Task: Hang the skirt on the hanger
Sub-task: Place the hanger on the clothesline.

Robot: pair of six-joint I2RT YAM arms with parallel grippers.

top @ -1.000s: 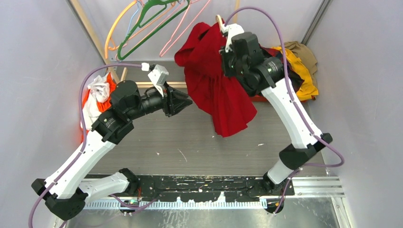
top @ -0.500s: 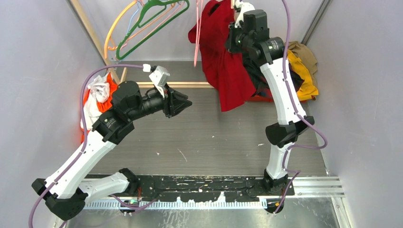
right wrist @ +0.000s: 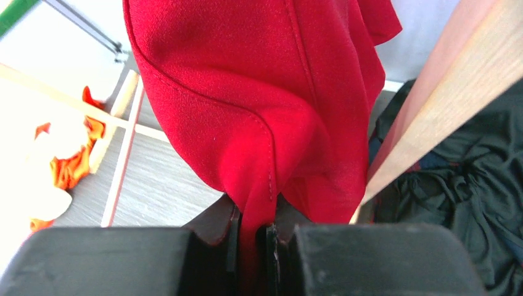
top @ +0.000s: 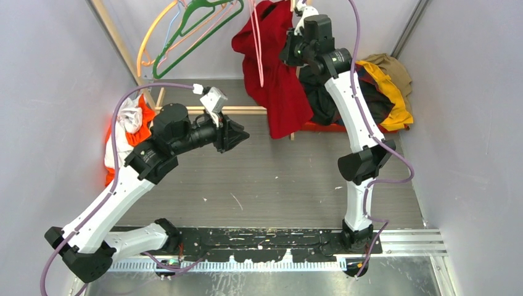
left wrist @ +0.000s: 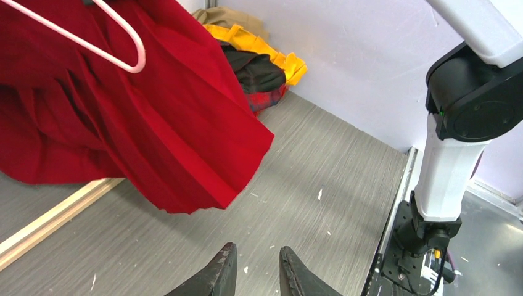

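The bright-red pleated skirt (top: pixel 274 77) hangs in the air at the back middle, its hem above the table. My right gripper (top: pixel 288 52) is raised high and shut on the skirt's top edge; in the right wrist view the fabric (right wrist: pixel 265 117) is pinched between the jaws of the right gripper (right wrist: pixel 253 228). A pale pink hanger (top: pixel 256 43) hangs in front of the skirt and also shows in the left wrist view (left wrist: pixel 92 43). I cannot make out the cream hanger. My left gripper (top: pixel 239 134) is open and empty, raised well above the table, left of the hem (left wrist: pixel 185 154); in its own view the left gripper (left wrist: pixel 256 265) points at bare table.
Green (top: pixel 197 24) and orange (top: pixel 147 43) hangers hang at the back left. A wooden rack bar (top: pixel 240 111) crosses the table and a wooden post (right wrist: pixel 432 105) stands beside the skirt. Yellow, black and olive clothes (top: pixel 382 86) are piled back right. An orange-white cloth (top: pixel 126 120) lies left.
My right arm has stretched back, carrying the skirt with it. The left gripper has barely moved.
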